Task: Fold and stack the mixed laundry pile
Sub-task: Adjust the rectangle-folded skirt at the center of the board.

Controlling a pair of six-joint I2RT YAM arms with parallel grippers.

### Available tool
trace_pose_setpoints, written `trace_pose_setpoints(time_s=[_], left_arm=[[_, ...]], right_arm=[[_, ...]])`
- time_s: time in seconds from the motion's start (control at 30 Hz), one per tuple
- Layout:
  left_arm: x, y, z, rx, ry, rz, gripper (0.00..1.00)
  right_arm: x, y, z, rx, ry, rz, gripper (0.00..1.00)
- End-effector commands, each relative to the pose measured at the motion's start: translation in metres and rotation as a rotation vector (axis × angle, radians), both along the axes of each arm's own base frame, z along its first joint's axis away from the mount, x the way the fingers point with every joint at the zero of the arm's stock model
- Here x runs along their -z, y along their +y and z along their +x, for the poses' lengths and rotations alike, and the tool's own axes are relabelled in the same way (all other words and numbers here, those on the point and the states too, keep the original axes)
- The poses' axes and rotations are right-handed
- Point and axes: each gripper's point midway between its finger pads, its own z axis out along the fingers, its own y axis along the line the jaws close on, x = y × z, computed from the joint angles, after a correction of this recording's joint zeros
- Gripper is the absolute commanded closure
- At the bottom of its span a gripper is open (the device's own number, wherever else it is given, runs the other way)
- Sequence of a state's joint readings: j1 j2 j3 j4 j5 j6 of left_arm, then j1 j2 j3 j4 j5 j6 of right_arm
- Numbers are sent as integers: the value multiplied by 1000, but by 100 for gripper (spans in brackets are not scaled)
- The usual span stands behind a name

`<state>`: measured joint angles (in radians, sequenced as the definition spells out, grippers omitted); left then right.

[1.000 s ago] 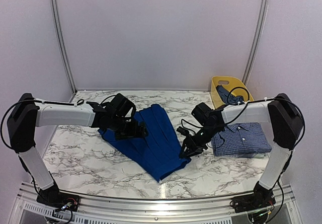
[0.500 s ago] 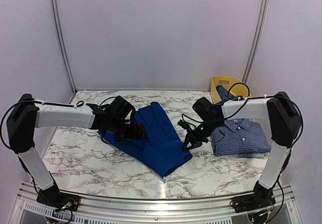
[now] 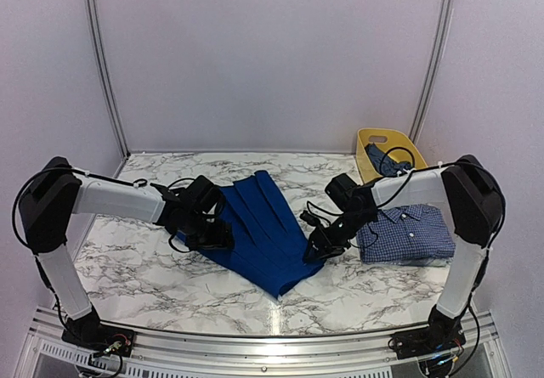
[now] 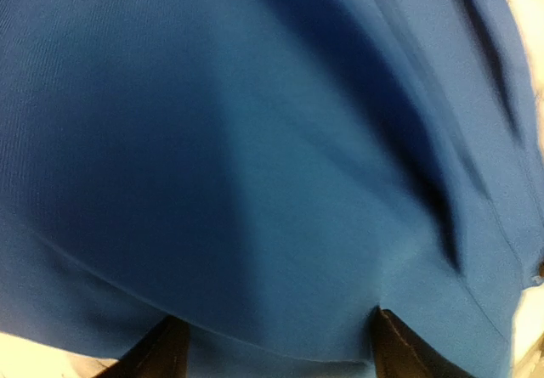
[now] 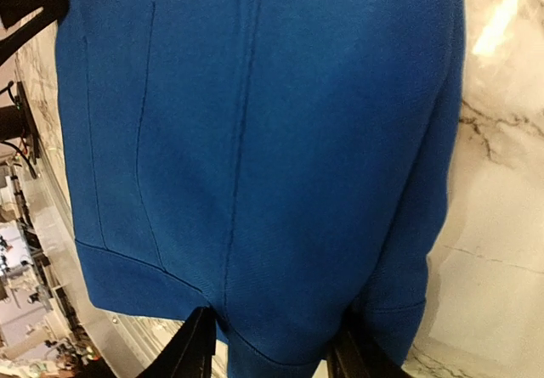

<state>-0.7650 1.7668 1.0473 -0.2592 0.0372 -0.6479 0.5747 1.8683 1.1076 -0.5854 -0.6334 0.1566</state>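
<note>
Though creased, royal-blue garment [image 3: 263,225] between fingers [image 5: 192,350]

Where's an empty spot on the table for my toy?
Bare marble lies near left, between the royal-blue garment and the front rail, and near right, before the checked shirt. Crowded: the middle and the far right by the yellow tub.

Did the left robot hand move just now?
Yes. The left gripper slid back toward the arm bases and leftward, farther from the yellow tub.
</note>
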Motion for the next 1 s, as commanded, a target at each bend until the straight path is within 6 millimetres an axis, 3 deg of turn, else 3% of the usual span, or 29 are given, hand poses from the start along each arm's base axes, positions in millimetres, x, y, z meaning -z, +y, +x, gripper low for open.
trace_pose_setpoints(time_s=[0.0, 0.1, 0.23, 0.37, 0.47, 0.53, 0.6, 0.73, 0.87, 0.97], left_arm=[[29, 27, -1, -45, 75, 60, 32], [30, 22, -6, -9, 98, 38, 40], [26, 15, -20, 62, 123, 0, 49], [-4, 14, -30, 103, 77, -75, 50], [-29, 16, -34, 127, 16, -114, 43], [-36, 18, -36, 136, -4, -126, 39], [-34, 19, -37, 134, 1, -121, 38], [-29, 19, -36, 125, 17, -115, 38], [-37, 17, -30, 120, -9, -121, 37], [-42, 17, -28, 113, -24, -125, 35]], right_arm=[[12, -21, 16, 46, -100, -122, 54], [20, -18, 13, 16, -82, -114, 57], [33, -9, -6, -49, -13, -80, 82], [18, -1, -40, -101, 37, -22, 96], [-8, 7, -58, -130, 22, 27, 95], [-22, 10, -57, -130, 2, 42, 85], [-28, 12, -49, -130, -33, 32, 84], [-18, 15, -39, -146, -32, -15, 85], [-11, 14, -41, -153, -8, -21, 97], [-18, 16, -35, -152, -22, -25, 92]])
